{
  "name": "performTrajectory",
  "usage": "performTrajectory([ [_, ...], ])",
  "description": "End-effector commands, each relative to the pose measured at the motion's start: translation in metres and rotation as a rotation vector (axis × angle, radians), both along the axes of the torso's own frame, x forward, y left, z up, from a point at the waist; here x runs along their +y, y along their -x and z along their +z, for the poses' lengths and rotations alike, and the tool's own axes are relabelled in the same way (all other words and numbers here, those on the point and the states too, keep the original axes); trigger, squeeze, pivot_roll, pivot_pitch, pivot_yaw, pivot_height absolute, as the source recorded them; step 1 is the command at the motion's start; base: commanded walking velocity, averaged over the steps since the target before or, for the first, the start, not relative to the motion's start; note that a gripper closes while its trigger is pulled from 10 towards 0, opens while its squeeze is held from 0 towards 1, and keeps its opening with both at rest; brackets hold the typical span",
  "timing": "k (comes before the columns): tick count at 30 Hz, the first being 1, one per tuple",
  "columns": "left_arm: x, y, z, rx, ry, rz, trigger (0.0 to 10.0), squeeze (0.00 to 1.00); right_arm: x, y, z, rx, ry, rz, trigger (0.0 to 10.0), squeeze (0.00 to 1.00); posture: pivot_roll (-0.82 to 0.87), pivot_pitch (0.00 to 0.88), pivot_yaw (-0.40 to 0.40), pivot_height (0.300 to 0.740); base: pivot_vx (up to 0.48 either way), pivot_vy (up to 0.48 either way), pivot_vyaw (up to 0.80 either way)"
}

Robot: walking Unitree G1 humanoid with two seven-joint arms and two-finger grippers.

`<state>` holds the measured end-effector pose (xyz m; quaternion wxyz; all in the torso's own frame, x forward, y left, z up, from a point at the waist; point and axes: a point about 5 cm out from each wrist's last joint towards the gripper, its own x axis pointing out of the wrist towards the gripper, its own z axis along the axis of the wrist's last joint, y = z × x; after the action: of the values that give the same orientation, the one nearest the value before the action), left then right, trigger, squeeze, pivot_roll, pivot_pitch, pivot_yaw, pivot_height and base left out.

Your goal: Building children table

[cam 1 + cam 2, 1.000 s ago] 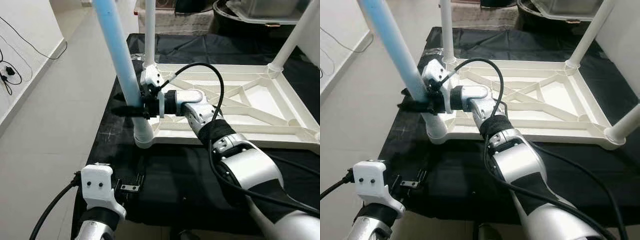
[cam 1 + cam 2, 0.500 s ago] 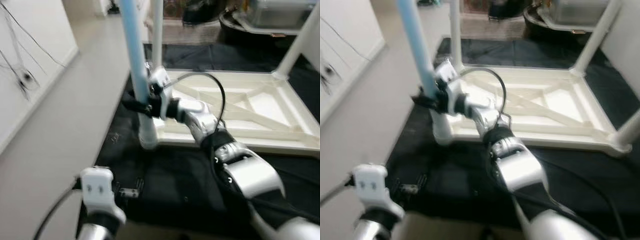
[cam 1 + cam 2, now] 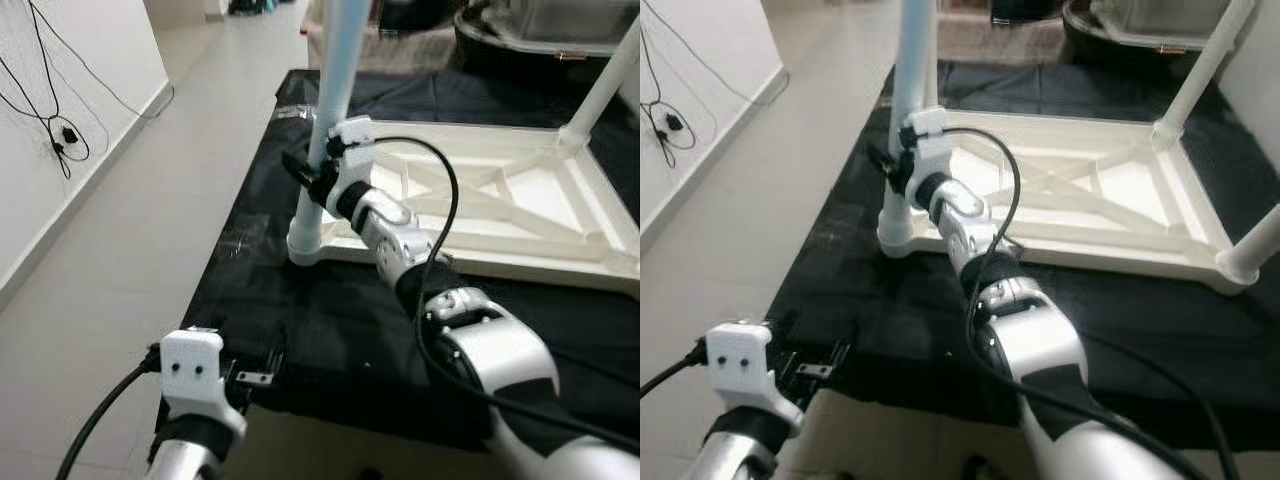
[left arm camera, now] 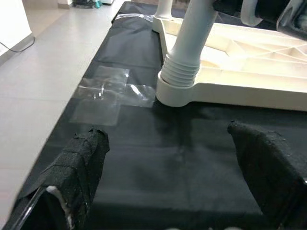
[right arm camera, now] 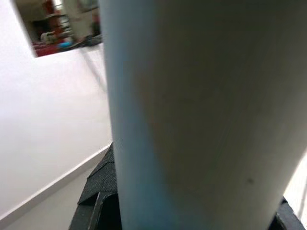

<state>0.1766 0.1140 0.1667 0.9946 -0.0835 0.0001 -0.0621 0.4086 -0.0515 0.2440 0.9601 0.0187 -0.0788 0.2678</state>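
A white children's table top (image 3: 500, 215) lies upside down on a black cloth. A pale blue leg (image 3: 336, 70) stands nearly upright in the near left corner socket (image 3: 305, 245). My right gripper (image 3: 306, 172) is shut on that leg a little above the socket; in the right wrist view the leg (image 5: 192, 115) sits right against the camera. White legs rise from the far right corner (image 3: 603, 85) and the near right corner (image 3: 1260, 240). My left gripper (image 4: 177, 182) hovers low over the cloth in front of the socket (image 4: 178, 84), open with nothing between its fingers.
The black cloth (image 3: 330, 340) covers the work surface, with a patch of clear tape (image 4: 108, 93) near the socket. Grey floor (image 3: 130, 230) runs along the left, beside a white wall with cables (image 3: 55, 130). A clear bin (image 3: 560, 25) stands at the back.
The blue leg has swung from leaning left to nearly upright in its socket, my right gripper still on it. The camera has shifted too. The left arm has stayed put.
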Motion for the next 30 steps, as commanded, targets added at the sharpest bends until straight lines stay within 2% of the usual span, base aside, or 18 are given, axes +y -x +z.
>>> performTrajectory([
  [1,0.0,0.002,-0.003,0.023,-0.003,-0.006,10.0,0.0,-0.01,0.003,-0.042,0.127,0.084,-0.075,10.0,0.0,0.14,0.243,-0.036,0.74,0.0,0.0,0.0],
  [4,0.001,0.001,-0.003,0.02,-0.005,-0.005,10.0,0.0,-0.008,0.005,-0.047,0.104,0.104,-0.158,10.0,0.0,0.14,0.243,-0.036,0.74,0.0,0.0,0.0],
  [8,0.001,0.001,-0.003,0.018,-0.005,-0.004,10.0,0.0,-0.008,0.005,-0.048,0.103,0.105,-0.186,10.0,0.0,0.14,0.243,-0.036,0.74,0.0,0.0,0.0],
  [13,0.001,0.0,-0.003,0.014,-0.005,-0.006,10.0,0.0,-0.012,0.004,-0.047,0.092,0.104,-0.387,10.0,0.0,0.14,0.232,-0.034,0.74,0.0,0.0,0.0],
  [18,0.001,0.0,-0.003,0.014,-0.006,-0.005,10.0,0.0,-0.01,0.004,-0.047,0.097,0.118,-0.45,10.0,0.0,0.14,0.232,-0.034,0.74,0.0,0.0,0.0],
  [20,0.001,-0.001,-0.003,0.012,-0.007,-0.006,10.0,0.0,-0.006,0.005,-0.048,0.119,0.124,-0.534,10.0,0.0,0.14,0.222,-0.04,0.74,0.0,0.0,0.0],
  [21,0.001,-0.001,-0.003,0.012,-0.007,-0.006,10.0,0.0,-0.006,0.005,-0.048,0.119,0.124,-0.534,10.0,0.0,0.14,0.222,-0.04,0.74,0.0,0.0,0.0],
  [24,0.002,-0.001,-0.003,0.008,-0.009,-0.004,10.0,0.0,-0.005,0.008,-0.054,0.14,0.197,-0.65,10.0,0.0,0.14,0.219,-0.041,0.74,0.0,0.0,0.0],
  [30,0.003,-0.002,-0.002,0.006,-0.011,-0.002,10.0,0.0,0.002,0.011,-0.063,0.187,0.231,-0.614,10.0,0.0,0.14,0.216,-0.043,0.74,0.0,0.0,0.0],
])
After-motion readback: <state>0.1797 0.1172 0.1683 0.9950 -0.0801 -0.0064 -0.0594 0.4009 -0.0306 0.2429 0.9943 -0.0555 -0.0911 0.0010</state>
